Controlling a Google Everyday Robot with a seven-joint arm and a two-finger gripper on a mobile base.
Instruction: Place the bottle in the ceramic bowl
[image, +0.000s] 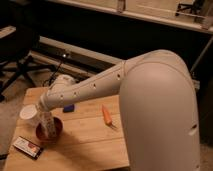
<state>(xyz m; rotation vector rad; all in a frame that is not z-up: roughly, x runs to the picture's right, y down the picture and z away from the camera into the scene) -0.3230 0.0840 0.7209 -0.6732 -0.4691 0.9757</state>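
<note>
The bottle (48, 131) stands upright inside the ceramic bowl (56, 132), its base down in the glossy hollow and its top reaching up into the gripper (46, 118) directly above. Whether that pincer is clamped on the bottle or has let go cannot be told: the arm's wrist hides the join. The vertical pose suggests a straight top-down lowering, the surest way to clear the low rim; judged from this, the placing is at or near its end, with lift-off remaining and perhaps the release too. The bowl holds nothing else visible. At the bowl's ten o'clock, just beside its rim, sits a white cup (28, 114), its inside not visible. At seven o'clock lies a flat dark packet (27, 147) near the corner of the wooden table (85, 142). At one o'clock rests a small blue object (68, 107), and well apart toward three o'clock lies an orange carrot (107, 114), untouched.
</note>
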